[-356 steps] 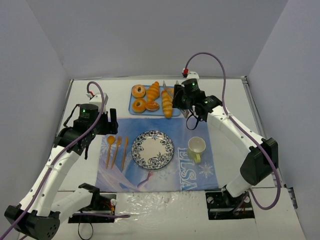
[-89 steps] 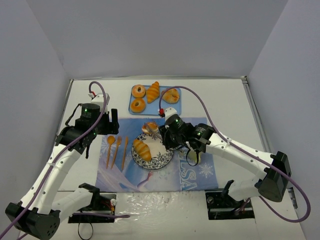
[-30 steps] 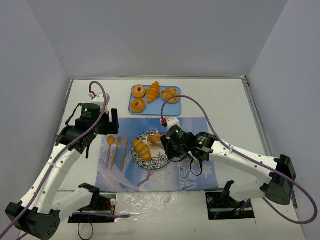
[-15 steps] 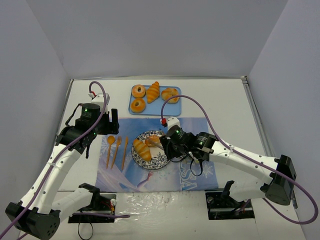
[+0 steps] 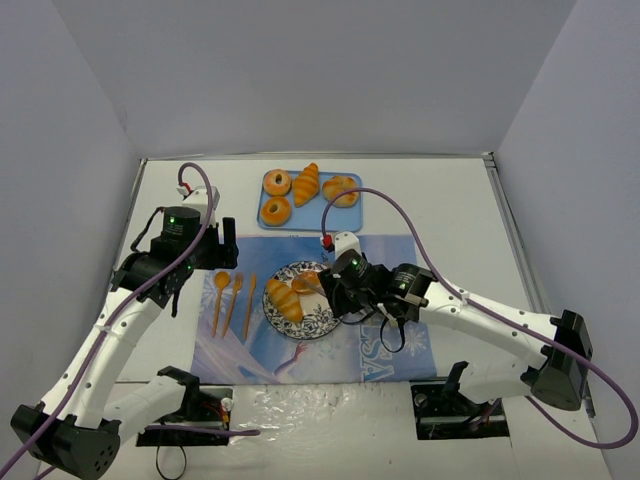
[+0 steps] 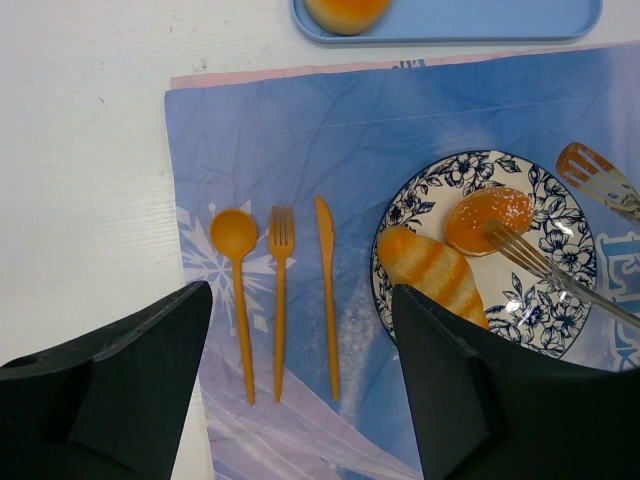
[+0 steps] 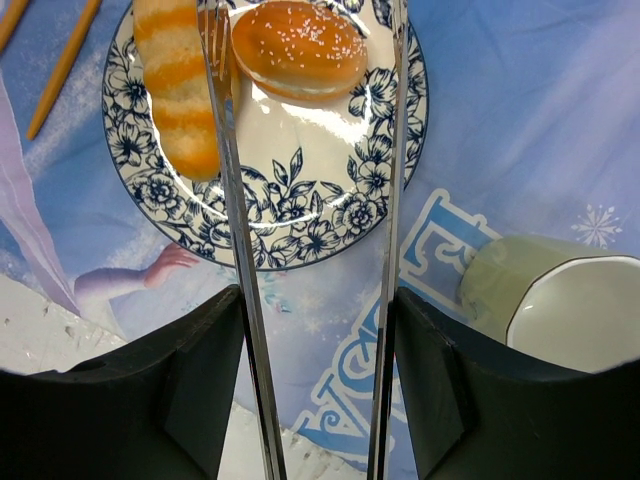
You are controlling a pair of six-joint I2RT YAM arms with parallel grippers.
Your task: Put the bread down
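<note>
bun (image 7: 300, 48): lies seeded top up on the far side of the plate (image 7: 300, 245), long axis crosswise to the striped roll (image 7: 180, 90) just beside it | right gripper (image 7: 315, 300): clasps tongs (image 7: 235, 200), whose arms stand apart either side of the bun | left gripper (image 6: 302, 295): spread wide, empty, left of the plate

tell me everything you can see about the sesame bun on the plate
The sesame bun is an oval, glossy golden-brown roll with pale seeds scattered on top, whole and lying flat, top up. It sits on the blue floral plate, in the part farthest from the arm bases, close beside the striped long roll. The tongs in the right gripper straddle it, arms spread; whether a tip touches it is unclear.
</note>
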